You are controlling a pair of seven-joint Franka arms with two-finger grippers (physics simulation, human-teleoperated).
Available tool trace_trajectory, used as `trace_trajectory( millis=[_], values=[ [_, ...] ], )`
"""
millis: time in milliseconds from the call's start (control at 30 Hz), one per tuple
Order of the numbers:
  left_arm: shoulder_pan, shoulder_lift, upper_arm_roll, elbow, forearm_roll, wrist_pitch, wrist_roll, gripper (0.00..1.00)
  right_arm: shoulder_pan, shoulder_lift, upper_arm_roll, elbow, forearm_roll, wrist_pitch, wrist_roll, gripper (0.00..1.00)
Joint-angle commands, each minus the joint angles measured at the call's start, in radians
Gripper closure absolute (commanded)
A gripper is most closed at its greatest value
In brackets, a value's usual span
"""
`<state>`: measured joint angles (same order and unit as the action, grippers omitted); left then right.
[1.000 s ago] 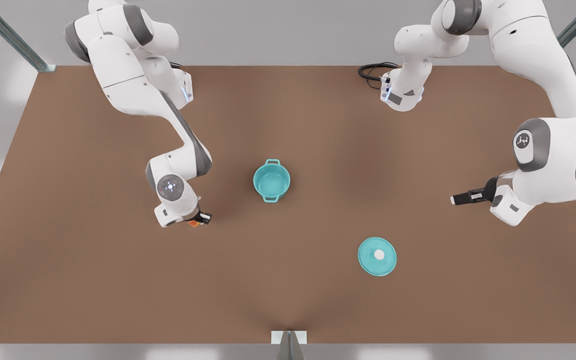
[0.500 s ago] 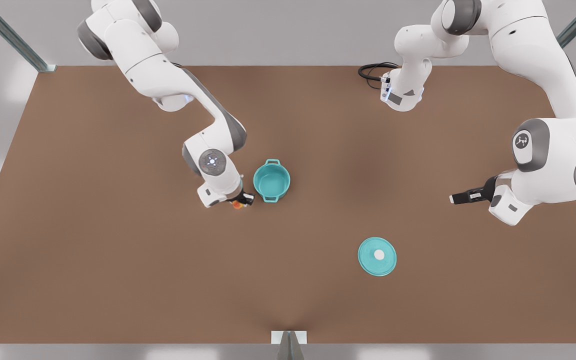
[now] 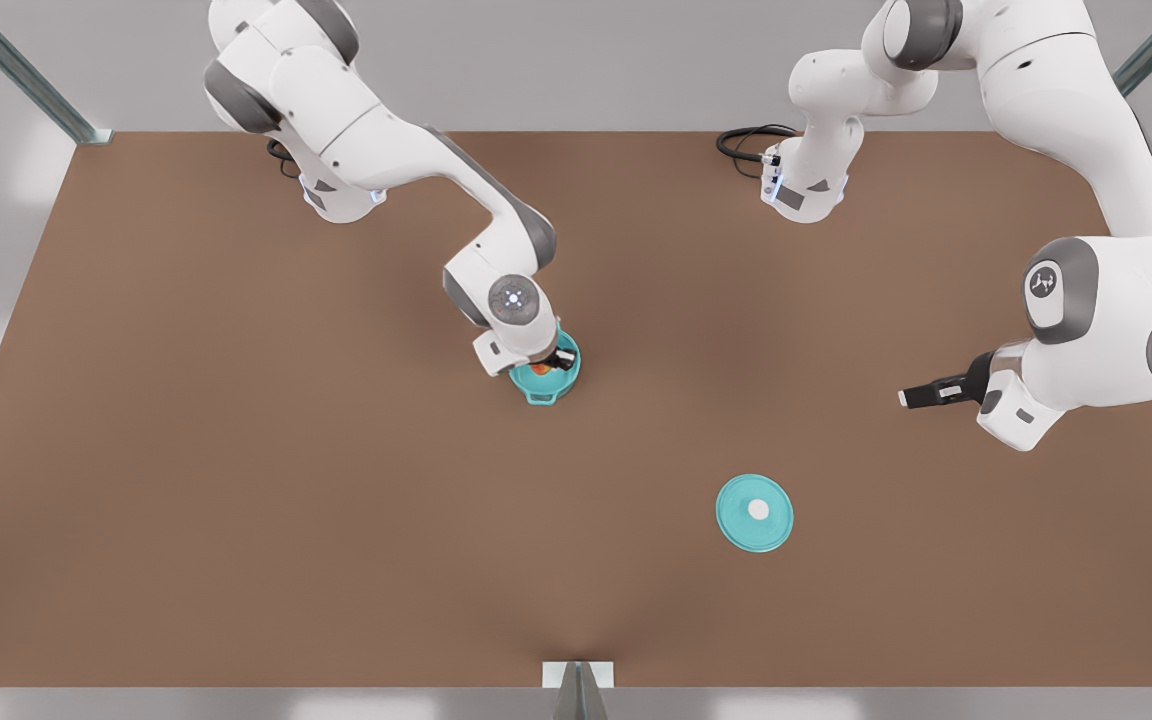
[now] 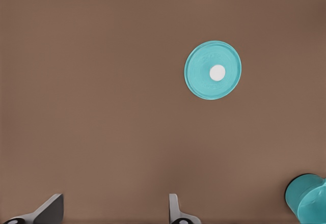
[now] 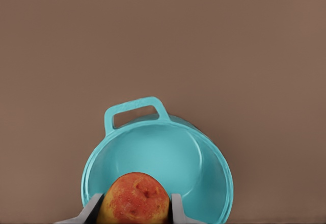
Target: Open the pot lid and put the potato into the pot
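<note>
R gripper (image 3: 554, 362) hung over the pot (image 3: 544, 372) mid-table, clenched on the potato (image 5: 134, 198). Best lowered to centre before release. Lid (image 3: 754, 512) lay toward the near edge. L gripper (image 3: 908, 398) waited, fingers apart.

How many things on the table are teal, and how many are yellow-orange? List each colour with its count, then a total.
Teal: 2, the pot and the pot lid.
Yellow-orange: 1, the potato, held by the right gripper over the pot.
Total: 3.
</note>
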<state>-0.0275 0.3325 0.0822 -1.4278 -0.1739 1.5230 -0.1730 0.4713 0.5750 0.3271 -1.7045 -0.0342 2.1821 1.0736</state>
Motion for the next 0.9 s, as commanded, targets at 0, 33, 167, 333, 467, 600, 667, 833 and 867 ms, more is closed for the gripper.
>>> trace_trajectory(
  millis=[0,33,167,333,467,600,667,833,867],
  values=[
    [0.000,-0.001,-0.001,0.001,0.001,0.000,-0.005,0.00,0.004,0.020,0.000,0.000,-0.004,0.021,0.164,0.42],
    [0.000,-0.001,-0.001,0.001,0.001,0.000,-0.005,0.00,0.004,0.026,0.000,0.000,-0.004,0.022,0.164,0.42],
    [0.000,-0.001,-0.001,0.001,0.001,0.000,-0.005,0.00,0.006,0.026,-0.006,0.006,-0.006,0.022,0.154,0.00],
    [-0.002,-0.001,-0.001,0.000,0.001,-0.001,-0.008,0.00,-0.002,-0.026,-0.014,0.046,-0.009,-0.036,0.152,0.00],
    [-0.002,-0.001,-0.001,0.000,0.001,-0.001,-0.007,0.00,-0.335,-0.230,-0.082,0.149,-0.134,-0.527,-0.535,0.00],
    [-0.002,-0.001,-0.001,0.000,0.001,0.000,-0.010,0.00,-0.560,-0.225,-0.088,0.184,-0.222,-0.556,-0.914,0.00],
    [-0.011,0.000,-0.002,0.000,0.004,0.000,-0.019,0.00,-0.641,-0.238,-0.083,0.106,-0.158,-0.440,-0.986,0.00],
    [-0.045,0.003,-0.010,0.053,0.008,0.085,-0.053,0.00,-0.697,-0.304,-0.076,0.002,-0.070,-0.294,-1.054,0.00],
    [-0.052,0.002,-0.010,0.055,0.013,0.085,-0.053,0.00,-0.692,-0.304,-0.072,0.005,-0.072,-0.294,-1.054,0.00]
  ],
)
